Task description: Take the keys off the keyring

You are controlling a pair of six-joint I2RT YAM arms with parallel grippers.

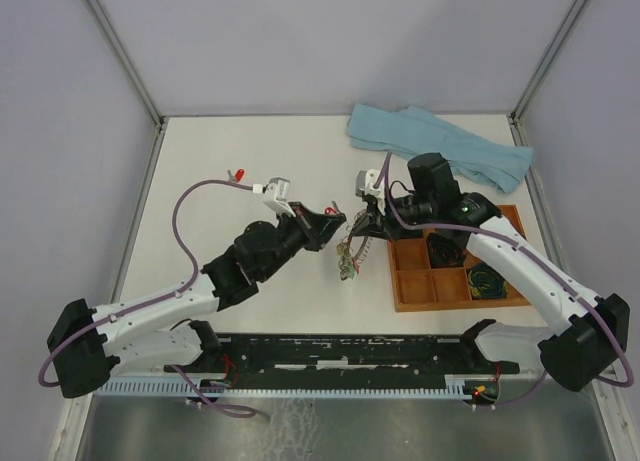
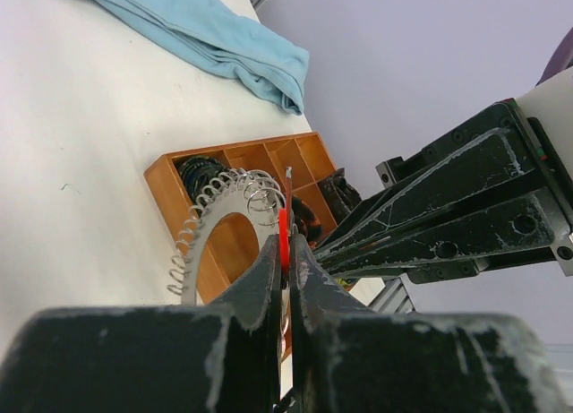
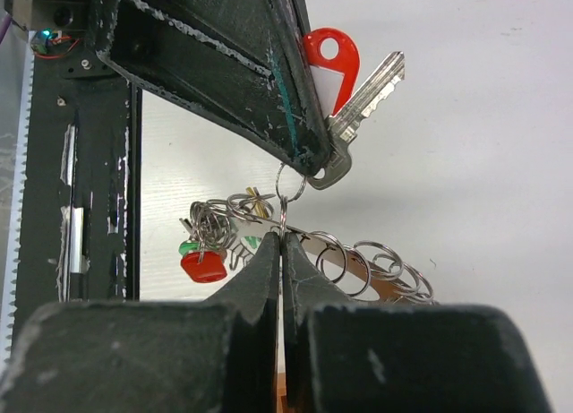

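The keyring (image 2: 204, 223), a silvery ring fringed with small loops, hangs in the air between my two grippers. It also shows in the top view as the keyring (image 1: 348, 253). My right gripper (image 3: 283, 237) is shut on the keyring (image 3: 394, 268) at one small loop. Just above it my left gripper (image 2: 285, 245) is shut on a red-headed key (image 3: 333, 62) whose silver blade (image 3: 369, 89) sticks out to the right. More keys, one red (image 3: 203, 266) and one green (image 3: 189, 248), dangle in a cluster from the ring's left side. The two grippers (image 1: 335, 221) (image 1: 363, 219) almost touch.
A wooden tray (image 1: 412, 289) with compartments stands right of the keyring and holds dark coiled bundles (image 1: 487, 280). A blue cloth (image 1: 440, 143) lies at the back right. A loose red key (image 1: 237, 173) rests on the table at the back left.
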